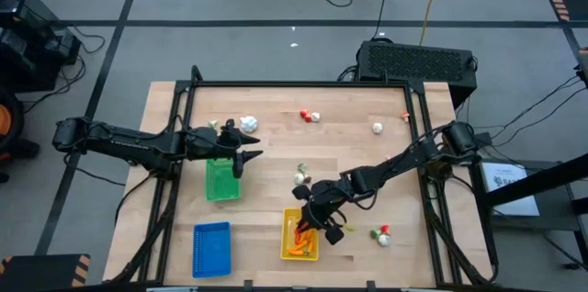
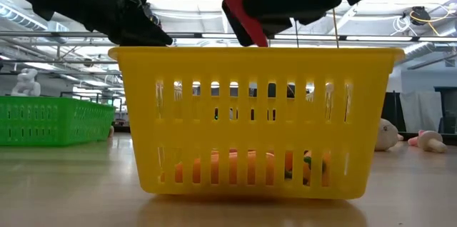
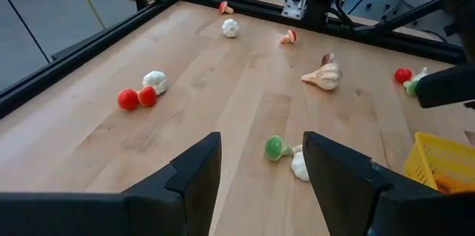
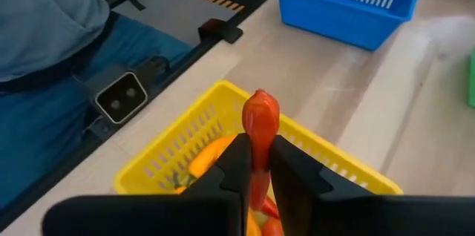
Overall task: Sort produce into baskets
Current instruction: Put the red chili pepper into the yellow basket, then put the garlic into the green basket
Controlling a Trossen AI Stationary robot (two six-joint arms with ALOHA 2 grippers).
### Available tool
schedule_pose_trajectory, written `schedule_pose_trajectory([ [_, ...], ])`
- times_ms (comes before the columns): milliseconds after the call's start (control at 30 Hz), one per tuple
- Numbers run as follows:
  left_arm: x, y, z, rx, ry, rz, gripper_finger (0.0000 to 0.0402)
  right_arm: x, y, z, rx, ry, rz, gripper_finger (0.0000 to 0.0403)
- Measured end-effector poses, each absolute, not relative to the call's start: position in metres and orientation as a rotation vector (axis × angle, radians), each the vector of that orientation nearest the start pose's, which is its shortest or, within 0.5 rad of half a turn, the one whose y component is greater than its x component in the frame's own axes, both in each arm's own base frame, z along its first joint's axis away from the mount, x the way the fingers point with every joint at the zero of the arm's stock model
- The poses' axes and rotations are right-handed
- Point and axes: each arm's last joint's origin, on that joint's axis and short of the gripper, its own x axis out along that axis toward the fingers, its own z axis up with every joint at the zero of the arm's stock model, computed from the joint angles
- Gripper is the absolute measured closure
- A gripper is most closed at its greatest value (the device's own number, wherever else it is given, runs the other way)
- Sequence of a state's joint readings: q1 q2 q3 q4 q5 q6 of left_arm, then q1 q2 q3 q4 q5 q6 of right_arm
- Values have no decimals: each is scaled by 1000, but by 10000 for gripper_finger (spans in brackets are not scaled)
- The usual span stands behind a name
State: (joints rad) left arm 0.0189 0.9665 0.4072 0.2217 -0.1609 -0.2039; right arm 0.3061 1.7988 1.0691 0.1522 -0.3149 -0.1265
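Notes for you on robot's body only. Both arms matte black, slim tubular links, bulkier rounded joint housings; you see dark cable looping along each. Left arm (image 1: 129, 141) runs from shoulder block at table's left edge, right arm (image 1: 404, 162) from block at right edge. Left gripper (image 3: 256, 173): two broad black fingers (image 3: 197, 173), flat inner faces, angular chamfered tips. Right gripper (image 4: 256, 163): same black fingers, narrow wedge-shaped ends, smooth plastic look. No markings or screws you could make out.

Three baskets: one green basket (image 1: 221, 180), one blue basket (image 1: 211, 247), one yellow basket (image 1: 287, 237). Two arms. One red pepper (image 4: 260, 128) in right gripper (image 4: 257, 163).
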Motion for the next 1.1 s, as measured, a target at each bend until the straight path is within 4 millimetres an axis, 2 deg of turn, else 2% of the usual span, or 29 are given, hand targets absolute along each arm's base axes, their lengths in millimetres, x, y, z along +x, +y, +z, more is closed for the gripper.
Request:
schedule_pose_trajectory([
  [500, 199, 8, 205, -165, 368, 210, 203, 363, 117, 190, -133, 548, 630, 314],
  [733, 199, 9, 205, -136, 370, 213, 203, 360, 110, 189, -103, 614, 608, 303],
  [900, 198, 13, 205, -123, 372, 244, 203, 353, 99, 200, -76, 659, 577, 306],
  [1100, 197, 29, 208, -128, 389, 348, 203, 333, 85, 220, -110, 747, 528, 313],
])
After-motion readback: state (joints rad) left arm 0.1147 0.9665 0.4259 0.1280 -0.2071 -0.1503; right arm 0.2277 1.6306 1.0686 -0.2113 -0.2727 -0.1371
